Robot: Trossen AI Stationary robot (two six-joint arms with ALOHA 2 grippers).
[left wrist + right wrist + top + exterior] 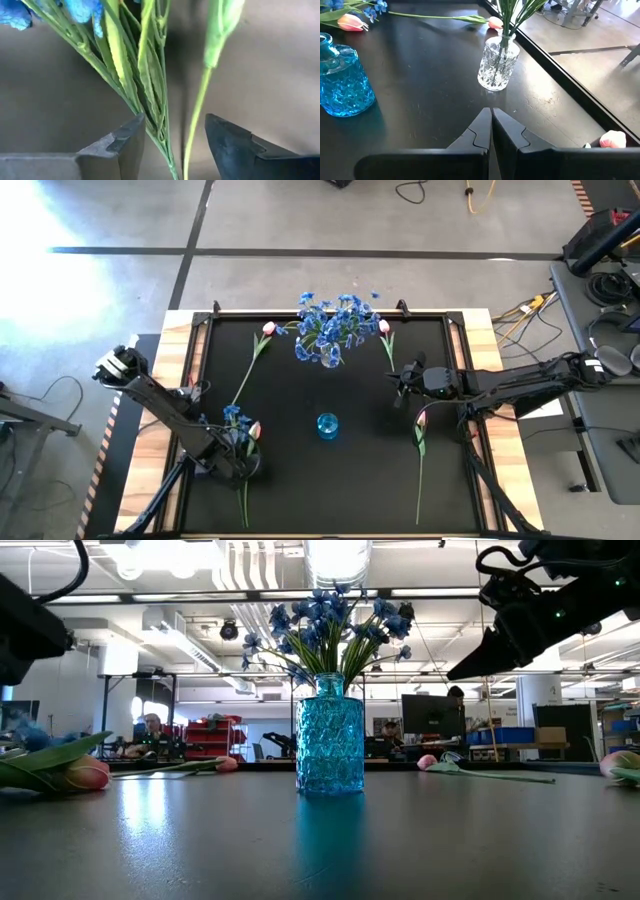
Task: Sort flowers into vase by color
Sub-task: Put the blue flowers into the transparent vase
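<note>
Straddling two stems with its fingers spread wide, the left claw point(175, 142) is seen low at the near left of the tabletop point(330, 470), where a blue spray point(234, 418) and a pink tulip point(255, 430) lie side by side. In the left wrist view the spray's stem point(150, 107) and the tulip's thinner stem point(196, 112) both run between the fingers, and nothing is gripped. The step in hand is judged to be a pick of one flower from this pair, with the grasp not yet made.

A clear glass vase point(498, 62) at the far side is already filled with blue sprays point(335, 325); a small blue glass vase point(327, 425) in the middle of the tabletop is seen empty from above. Three more tulips are left lying flat: one at far left point(266, 330), one at far right point(384, 328), and one at right point(421, 420).

The right claw point(491, 125) is held closed and empty above the right side, just beyond that last tulip.

For the next move, one stem must be singled out, since a closing now would likely catch both; a small sideways shift is called for before the fingers are shut
</note>
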